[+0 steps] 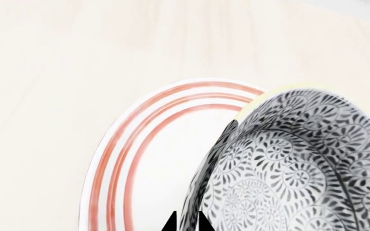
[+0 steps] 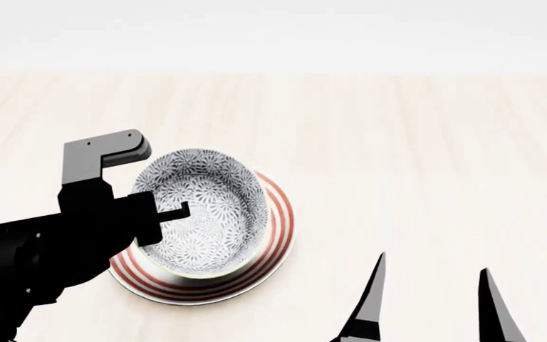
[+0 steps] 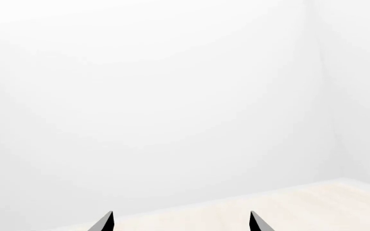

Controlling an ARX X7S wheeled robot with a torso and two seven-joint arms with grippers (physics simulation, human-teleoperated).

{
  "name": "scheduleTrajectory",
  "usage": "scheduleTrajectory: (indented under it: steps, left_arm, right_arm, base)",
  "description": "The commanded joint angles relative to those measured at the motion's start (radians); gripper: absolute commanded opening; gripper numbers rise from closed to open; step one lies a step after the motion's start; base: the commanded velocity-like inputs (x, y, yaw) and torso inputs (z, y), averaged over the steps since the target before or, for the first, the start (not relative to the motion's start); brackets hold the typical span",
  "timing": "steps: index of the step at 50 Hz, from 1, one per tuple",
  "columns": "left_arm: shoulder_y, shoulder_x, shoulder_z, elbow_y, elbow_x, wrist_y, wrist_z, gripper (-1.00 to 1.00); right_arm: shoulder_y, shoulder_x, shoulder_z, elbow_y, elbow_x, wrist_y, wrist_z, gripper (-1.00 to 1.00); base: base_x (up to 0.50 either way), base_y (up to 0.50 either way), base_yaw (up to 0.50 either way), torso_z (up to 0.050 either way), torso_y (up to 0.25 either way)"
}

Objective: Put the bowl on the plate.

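The grey-and-white floral bowl [image 2: 202, 210] is over the white plate with red rings [image 2: 275, 231], covering most of it; I cannot tell whether it rests on the plate. My left gripper [image 2: 167, 214] is shut on the bowl's left wall, one finger inside and one outside. The left wrist view shows the bowl's wall [image 1: 288, 163] pinched between the two black tips of the left gripper [image 1: 186, 223], with the plate [image 1: 165, 149] behind it. My right gripper [image 2: 433, 285] stands open and holds nothing, off to the right of the plate. In its own view the right gripper [image 3: 181, 220] faces a white wall.
Both dishes are on a pale wooden tabletop [image 2: 416, 164] that stretches far to the right and back. A plain white wall [image 2: 273, 28] rises behind the table's far edge. Nothing else stands on the table in these views.
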Motion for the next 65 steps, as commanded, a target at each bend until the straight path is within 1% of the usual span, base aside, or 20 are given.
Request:
scheduleTrajectory:
  steps: [1,13,18,19,21,25,29,31,35,38,43,47,49,51,56,59,62,63,64,65]
  left_arm:
    - [-0.006,0.021,-0.084,0.0,0.054,-0.01,0.023,-1.0]
    - [-0.016,0.021,-0.151,0.0,0.111,-0.044,0.034,-1.0]
    - [-0.022,0.021,-0.14,0.0,0.109,-0.048,0.033,-1.0]
    - [-0.022,0.021,-0.141,0.0,0.111,-0.047,0.031,1.0]
    - [-0.027,0.021,-0.121,0.0,0.106,-0.036,0.039,1.0]
    - [-0.044,0.021,-0.029,0.0,0.076,0.014,0.043,1.0]
    - [-0.067,0.021,0.086,0.0,0.013,0.065,0.053,1.0]
    - [-0.075,0.021,0.117,0.0,-0.016,0.077,0.056,1.0]
    - [-0.099,0.021,0.22,0.0,-0.086,0.13,0.073,1.0]
    - [-0.108,0.021,0.267,0.0,-0.127,0.151,0.077,1.0]
    - [-0.124,0.021,0.355,0.001,-0.148,0.212,0.077,1.0]
    - [-0.139,0.021,0.419,0.001,-0.13,0.297,0.077,1.0]
    - [-0.141,0.02,0.414,0.001,-0.099,0.324,0.081,1.0]
    - [-0.138,0.019,0.393,0.001,-0.032,0.351,0.073,1.0]
    - [-0.126,-0.02,0.295,0.001,0.081,0.388,0.082,1.0]
    - [-0.101,-0.053,0.295,0.002,0.143,0.43,0.08,1.0]
    - [-0.082,-0.087,0.28,0.008,0.15,0.441,0.084,1.0]
    - [-0.067,-0.112,0.271,0.037,0.139,0.434,0.074,1.0]
    - [-0.021,-0.17,0.265,0.152,0.125,0.388,0.029,1.0]
    - [0.01,-0.205,0.266,0.239,0.12,0.359,-0.004,1.0]
  right_arm:
    - [-0.006,-0.016,0.012,0.004,-0.021,-0.008,-0.024,1.0]
    - [-0.009,-0.012,0.003,0.003,-0.022,-0.007,-0.02,1.0]
    - [-0.009,-0.011,0.001,0.01,-0.02,-0.01,-0.021,1.0]
    - [-0.008,-0.011,0.001,0.01,-0.018,-0.01,-0.021,1.0]
    - [-0.008,-0.009,0.001,0.007,-0.018,-0.008,-0.019,1.0]
    - [-0.01,-0.008,-0.001,0.008,-0.016,-0.01,-0.019,1.0]
    - [-0.01,-0.008,-0.004,0.013,-0.016,-0.013,-0.02,1.0]
    - [-0.011,-0.007,-0.005,0.012,-0.015,-0.012,-0.02,1.0]
    - [-0.01,-0.006,-0.008,0.014,-0.014,-0.011,-0.02,1.0]
    - [-0.01,-0.005,-0.009,0.014,-0.013,-0.012,-0.019,1.0]
    - [-0.009,-0.004,-0.012,0.017,-0.012,-0.011,-0.018,1.0]
    - [-0.009,-0.003,-0.015,0.016,-0.011,-0.009,-0.017,1.0]
    - [-0.009,-0.003,-0.016,0.019,-0.011,-0.011,-0.017,1.0]
    - [-0.008,-0.003,-0.016,0.019,-0.01,-0.011,-0.017,1.0]
    - [-0.007,-0.002,-0.018,0.02,-0.009,-0.011,-0.015,1.0]
    - [-0.005,-0.002,-0.019,0.018,-0.01,-0.008,-0.012,1.0]
    - [-0.005,-0.002,-0.022,0.018,-0.011,-0.007,-0.01,1.0]
    - [-0.005,-0.002,-0.023,0.019,-0.013,-0.008,-0.01,1.0]
    - [-0.004,-0.003,-0.026,0.02,-0.014,-0.004,-0.009,1.0]
    - [-0.005,-0.003,-0.027,0.018,-0.015,-0.002,-0.008,1.0]
  base:
    - [0.0,0.0,0.0,0.0,0.0]
    - [0.0,0.0,0.0,0.0,0.0]
    - [0.0,0.0,0.0,0.0,0.002]
    - [0.0,0.0,0.0,0.0,0.0]
    - [0.0,0.0,0.0,0.0,0.0]
    - [0.0,0.0,0.0,0.0,0.0]
    - [0.0,0.0,0.0,0.0,0.0]
    - [0.0,0.0,0.0,0.0,0.0]
    - [0.0,0.0,0.0,0.0,0.0]
    - [0.0,0.0,0.0,0.0,0.0]
    - [0.0,0.0,0.0,0.0,0.0]
    - [0.0,0.0,0.0,0.0,0.0]
    - [0.0,0.0,0.0,0.0,0.0]
    - [0.0,0.0,0.0,0.0,0.0]
    - [0.0,0.0,0.0,0.0,0.0]
    - [0.0,0.0,0.0,0.0,0.0]
    - [0.0,0.0,0.0,0.0,0.0]
    - [0.0,0.0,0.0,0.0,0.0]
    - [0.0,0.0,0.0,0.0,0.0]
    - [0.0,0.0,0.0,0.0,0.0]
